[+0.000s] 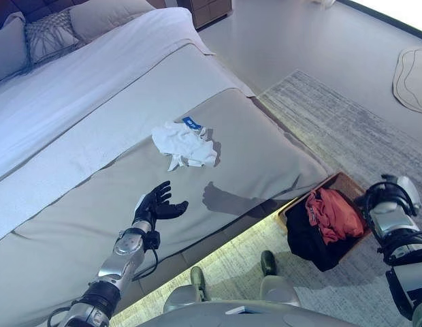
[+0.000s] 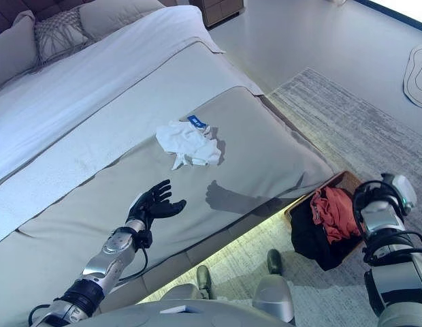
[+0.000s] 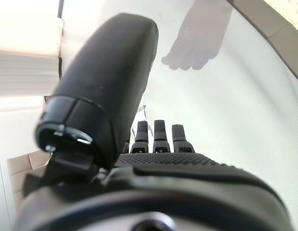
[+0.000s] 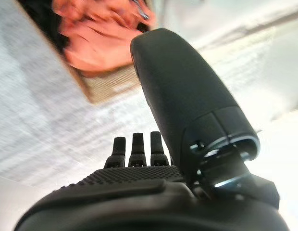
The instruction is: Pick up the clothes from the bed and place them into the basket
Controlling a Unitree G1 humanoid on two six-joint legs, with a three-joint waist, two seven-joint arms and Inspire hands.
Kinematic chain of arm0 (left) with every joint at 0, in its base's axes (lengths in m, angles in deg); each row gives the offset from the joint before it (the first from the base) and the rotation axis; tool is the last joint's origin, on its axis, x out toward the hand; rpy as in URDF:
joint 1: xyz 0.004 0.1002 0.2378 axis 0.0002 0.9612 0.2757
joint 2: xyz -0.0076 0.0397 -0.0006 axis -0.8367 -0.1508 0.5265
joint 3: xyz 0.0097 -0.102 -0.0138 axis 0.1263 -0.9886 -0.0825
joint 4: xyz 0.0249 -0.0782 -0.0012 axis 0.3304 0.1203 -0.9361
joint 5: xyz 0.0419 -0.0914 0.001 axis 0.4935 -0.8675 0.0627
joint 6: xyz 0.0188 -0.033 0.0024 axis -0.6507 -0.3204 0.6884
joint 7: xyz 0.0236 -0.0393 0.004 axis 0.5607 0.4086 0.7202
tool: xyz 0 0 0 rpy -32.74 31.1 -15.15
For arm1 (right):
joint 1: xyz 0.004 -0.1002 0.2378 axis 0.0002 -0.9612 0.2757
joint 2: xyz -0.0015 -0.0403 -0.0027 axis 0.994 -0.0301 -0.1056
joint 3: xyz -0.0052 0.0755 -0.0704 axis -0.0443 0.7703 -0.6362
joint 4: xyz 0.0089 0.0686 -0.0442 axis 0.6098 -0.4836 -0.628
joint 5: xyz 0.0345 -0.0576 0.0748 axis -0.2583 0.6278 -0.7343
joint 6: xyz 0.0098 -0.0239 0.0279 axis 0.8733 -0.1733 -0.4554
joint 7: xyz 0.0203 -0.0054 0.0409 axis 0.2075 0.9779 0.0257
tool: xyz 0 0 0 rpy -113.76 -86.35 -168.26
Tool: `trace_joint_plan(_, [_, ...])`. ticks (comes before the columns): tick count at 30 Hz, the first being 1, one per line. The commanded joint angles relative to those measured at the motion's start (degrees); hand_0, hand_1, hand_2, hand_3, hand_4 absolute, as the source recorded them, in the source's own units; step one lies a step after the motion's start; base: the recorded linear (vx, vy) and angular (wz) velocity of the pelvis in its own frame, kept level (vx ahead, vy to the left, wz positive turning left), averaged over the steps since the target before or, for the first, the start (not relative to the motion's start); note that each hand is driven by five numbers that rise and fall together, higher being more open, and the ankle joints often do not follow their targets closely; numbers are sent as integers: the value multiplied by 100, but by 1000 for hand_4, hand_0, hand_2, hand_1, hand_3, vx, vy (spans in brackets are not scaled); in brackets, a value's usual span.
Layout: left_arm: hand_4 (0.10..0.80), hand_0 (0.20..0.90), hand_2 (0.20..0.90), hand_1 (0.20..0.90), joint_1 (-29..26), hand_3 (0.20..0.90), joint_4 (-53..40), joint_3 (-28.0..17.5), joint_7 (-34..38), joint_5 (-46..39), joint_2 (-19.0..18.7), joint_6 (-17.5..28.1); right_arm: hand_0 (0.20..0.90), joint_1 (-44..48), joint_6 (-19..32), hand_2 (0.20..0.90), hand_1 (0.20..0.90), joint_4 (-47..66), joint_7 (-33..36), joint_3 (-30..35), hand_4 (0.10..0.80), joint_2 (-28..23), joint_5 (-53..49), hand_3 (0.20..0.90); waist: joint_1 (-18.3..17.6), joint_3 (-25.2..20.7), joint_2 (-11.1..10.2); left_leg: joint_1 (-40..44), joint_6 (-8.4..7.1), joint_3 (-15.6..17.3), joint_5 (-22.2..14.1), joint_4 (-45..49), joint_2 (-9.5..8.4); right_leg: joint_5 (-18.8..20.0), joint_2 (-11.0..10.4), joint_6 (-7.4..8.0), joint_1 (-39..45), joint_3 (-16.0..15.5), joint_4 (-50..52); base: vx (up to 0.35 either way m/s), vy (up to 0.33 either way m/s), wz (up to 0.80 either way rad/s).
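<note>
One white garment (image 1: pixel 184 144) lies beyond left hand (image 1: pixel 154 205).

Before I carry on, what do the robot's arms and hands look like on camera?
Both arms are silver-grey metal segments with black joints. The left hand is black with a white cover on its back, its slim fingers and thick rounded thumb dark, and its palm has a fine dotted texture. The right hand looks the same, black and textured. Neither thumb bears a white cover.

A home bedroom: a made bed (image 1: pixel 95 102) with pillows (image 1: pixel 47 34), a floor rug (image 1: pixel 347 122), a wooden dresser (image 1: pixel 207 10).
</note>
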Motion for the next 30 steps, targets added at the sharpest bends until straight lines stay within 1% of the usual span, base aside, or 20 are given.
trace_joint_plan(1, [800,900,900,900,-412,900,-437,-11,221,-130,-374,401,900,1303,233,900,900,684,565,-679,800,-386,544,900,277,-186,-569,22,-69,-358,-279,11,73,-124,-379,-10,127,-137,62,8,17,5])
trace_joint_plan(4, [800,900,900,900,-393,900,-425,-37,350,-6,-317,332,900,1735,432,900,900,1324,559,-968,800,-370,862,900,415,-250,-632,-53,-41,-528,-263,11,37,-171,-403,-35,187,-241,62,55,10,13])
trace_joint_plan(5, [800,900,900,900,-390,900,-426,-39,354,1,-316,328,900,1743,452,900,900,1333,555,-975,800,-369,871,900,415,-252,-634,-54,-40,-535,-263,11,36,-174,-404,-36,191,-248,62,104,-29,23])
trace_joint_plan(7, [800,900,900,900,-316,900,-387,-70,288,255,-381,313,900,1999,532,900,900,1643,494,-1206,800,-309,1143,900,583,-325,-697,-131,-31,-684,-244,11,1,-215,-439,-31,232,-373,62,79,-45,22])
trace_joint_plan(10, [800,900,900,900,-377,900,-415,-114,239,281,-456,311,900,2548,564,900,900,1580,470,-1577,800,-289,1294,900,777,-236,-710,-269,-22,-807,-191,11,-17,-259,-520,-30,128,-526,207,-23,-6,37])
trace_joint_plan(12, [800,900,900,900,-399,900,-422,-116,223,262,-444,319,900,2799,596,900,900,1500,438,-1739,800,-255,1328,900,856,-160,-692,-359,-28,-869,-168,86,-21,-295,-549,-52,69,-581,307,-28,23,32])
trace_joint_plan(13, [800,900,900,900,-414,900,-423,-80,140,305,-447,391,900,3051,605,900,900,1366,403,-1886,800,-253,1378,900,951,-61,-664,-494,-23,-945,-184,251,-49,-360,-602,-77,-5,-632,479,-53,59,27])
trace_joint_plan(16, [800,900,900,900,-519,900,-547,54,46,325,-512,592,900,3635,584,900,900,1071,359,-2220,800,-280,1480,900,1146,328,-528,-940,12,-1204,-261,727,-171,-611,-780,-122,-331,-828,1108,-110,92,43])
trace_joint_plan(18, [800,900,900,900,-558,900,-675,98,45,290,-566,731,900,3923,501,900,900,979,347,-2419,800,-315,1496,900,1243,587,-443,-1214,33,-1323,-316,1033,-266,-747,-876,-133,-561,-882,1478,-143,102,40])
trace_joint_plan(19, [800,900,900,900,-605,900,-780,126,101,258,-624,852,900,4165,396,900,900,904,372,-2566,800,-340,1428,900,1331,848,-374,-1472,64,-1424,-374,1270,-348,-861,-952,-138,-788,-925,1769,-174,71,29])
trace_joint_plan(21, [800,900,900,900,-626,900,-942,140,185,217,-689,894,900,4415,298,900,900,807,379,-2654,800,-334,1459,900,1409,1089,-320,-1788,104,-1528,-403,1520,-439,-937,-1018,-138,-1109,-927,2122,-179,47,31])
trace_joint_plan(22, [800,900,900,900,-614,900,-1078,111,217,177,-714,942,900,4633,190,900,900,726,393,-2762,800,-329,1519,900,1495,1291,-273,-2050,148,-1587,-408,1690,-520,-981,-1076,-123,-1378,-946,2378,-194,26,34])
trace_joint_plan(24, [800,900,900,900,-635,900,-1272,120,264,183,-748,965,900,4923,-31,900,900,661,363,-2888,800,-321,1645,900,1588,1535,-212,-2365,209,-1657,-385,1858,-637,-1038,-1126,-126,-1703,-978,2707,-174,2,29])
trace_joint_plan(25, [800,900,900,900,-631,900,-1315,133,276,186,-752,958,900,4990,-98,900,900,630,322,-2932,800,-322,1686,900,1613,1535,-198,-2477,220,-1678,-381,1898,-665,-1054,-1130,-130,-1809,-988,2775,-98,-10,30])
trace_joint_plan(27, [800,900,900,900,-633,900,-1466,197,317,174,-768,941,900,5187,-248,900,900,489,336,-3059,800,-314,1673,900,1687,1535,-156,-2879,261,-1728,-400,2096,-773,-1117,-1154,-143,-2189,-1000,3046,-63,-2,38])
trace_joint_plan(28, [800,900,900,900,-615,900,-1564,261,372,129,-798,934,900,5298,-316,900,900,392,343,-3117,800,-300,1637,900,1739,1535,-113,-3140,308,-1770,-445,2261,-848,-1207,-1173,-161,-2455,-1012,3314,-40,29,39])
trace_joint_plan(30, [800,900,900,900,-573,900,-1645,316,378,-1,-831,974,900,5518,-407,900,900,241,104,-3265,800,-308,1794,900,1800,1535,-27,-3568,368,-1814,-520,2565,-963,-1347,-1157,-222,-2878,-980,3720,-48,50,29])
